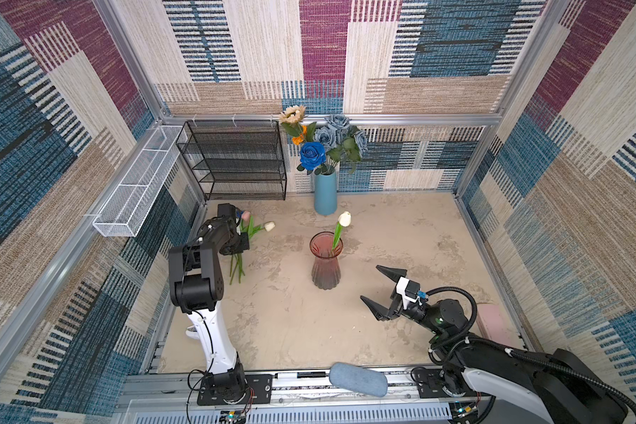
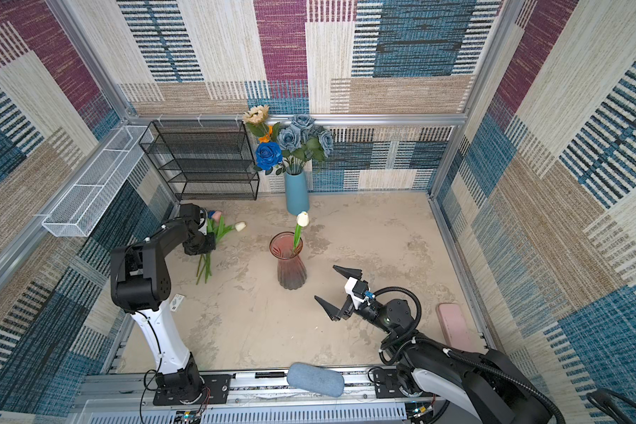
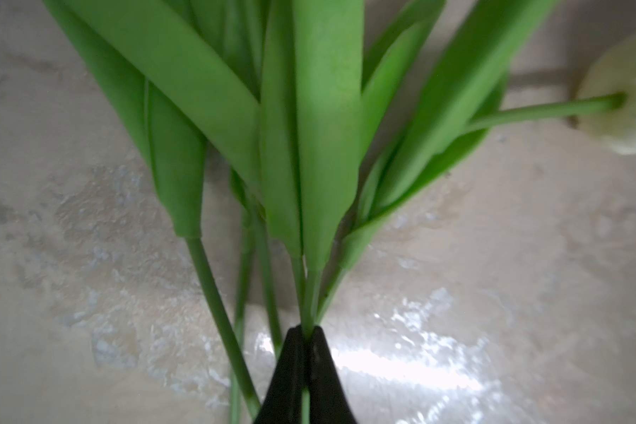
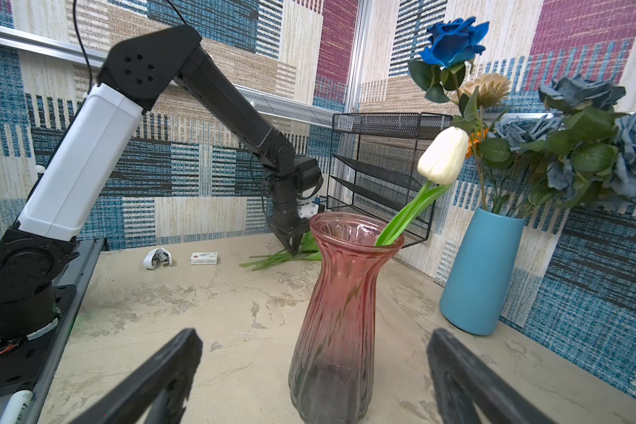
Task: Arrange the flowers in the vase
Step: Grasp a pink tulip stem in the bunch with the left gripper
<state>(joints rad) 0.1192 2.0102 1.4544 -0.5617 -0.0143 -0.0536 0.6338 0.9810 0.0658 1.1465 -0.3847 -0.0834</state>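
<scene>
The left gripper (image 3: 306, 334) was clamped on stems of the tulips (image 3: 327, 128) lying on the table (image 1: 309, 330). The right gripper (image 1: 369, 282) stood wide apart, empty, near the vase (image 1: 325, 268) holding one white tulip (image 1: 344, 218).

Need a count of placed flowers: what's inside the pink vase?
One white tulip, leaning on the vase rim. The glass darkens at the bottom, hiding the stem's end.

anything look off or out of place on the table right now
Nothing is spilled or tipped. Loose tulips lie in a heap under the left hand, which is shut on a stem. A small white box and a white gadget lie stray near the left arm's base.
</scene>
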